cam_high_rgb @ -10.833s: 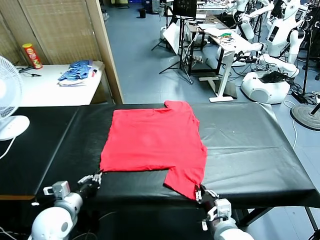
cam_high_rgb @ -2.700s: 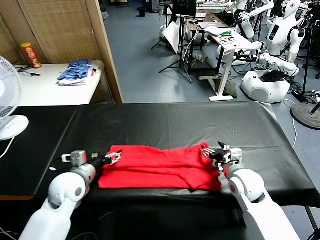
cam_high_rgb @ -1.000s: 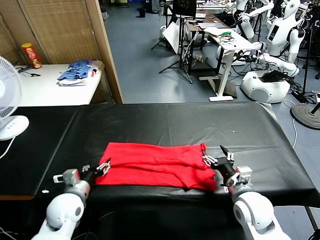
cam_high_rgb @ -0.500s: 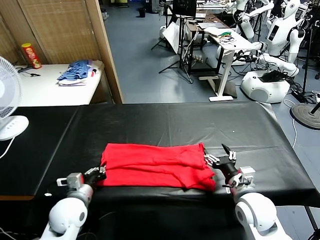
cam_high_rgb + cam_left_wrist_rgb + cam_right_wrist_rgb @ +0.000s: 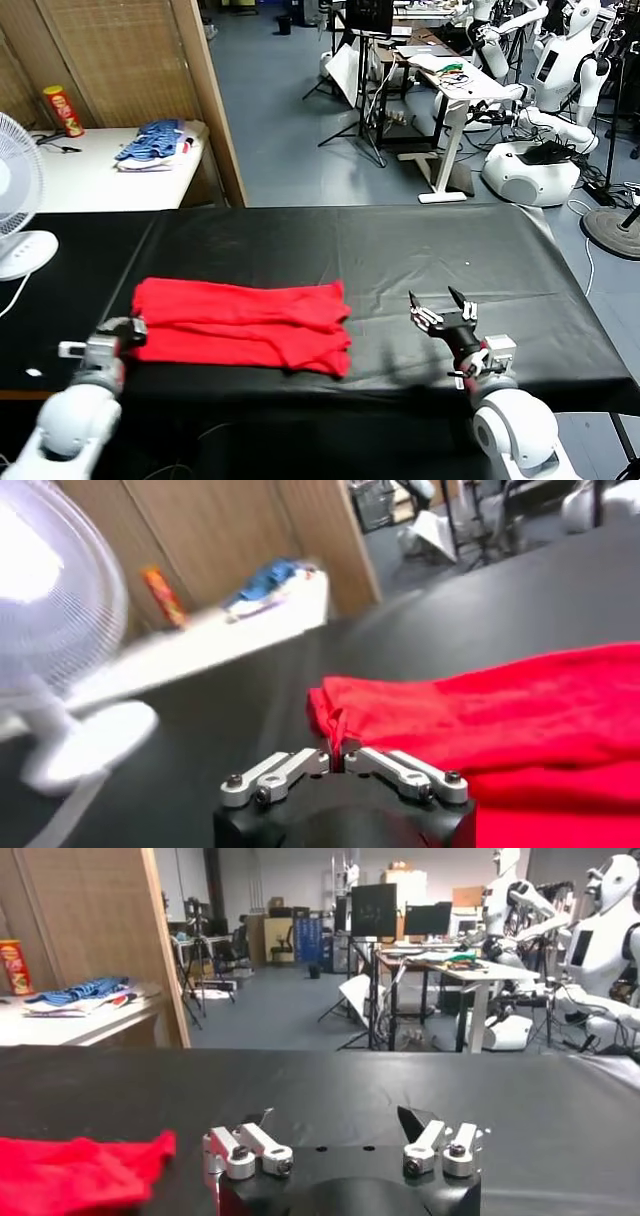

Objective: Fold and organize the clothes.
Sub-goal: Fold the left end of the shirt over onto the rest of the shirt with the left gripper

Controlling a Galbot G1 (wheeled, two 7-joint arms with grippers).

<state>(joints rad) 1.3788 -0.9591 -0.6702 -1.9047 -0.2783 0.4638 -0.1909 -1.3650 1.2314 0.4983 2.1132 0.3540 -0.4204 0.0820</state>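
The red T-shirt (image 5: 240, 322) lies folded into a long band on the black table (image 5: 400, 250), left of the middle. My left gripper (image 5: 133, 328) is shut on the shirt's left end; in the left wrist view a pinch of red cloth (image 5: 334, 730) sits between the closed jaws of that gripper (image 5: 338, 757). My right gripper (image 5: 440, 306) stands open over bare table to the right of the shirt, apart from it. In the right wrist view the right gripper (image 5: 335, 1122) is empty and the shirt (image 5: 80, 1168) lies off to one side.
A white fan (image 5: 18, 200) stands at the table's left end. Behind it a white side table (image 5: 90, 175) carries a blue striped garment pile (image 5: 152, 140) and a red can (image 5: 63, 110). A wooden partition (image 5: 205, 90) rises behind. Other robots and desks stand far back.
My left gripper has shut on the shirt's left end and dragged the folded shirt leftward across the table. The right gripper has opened and is now apart from the shirt.
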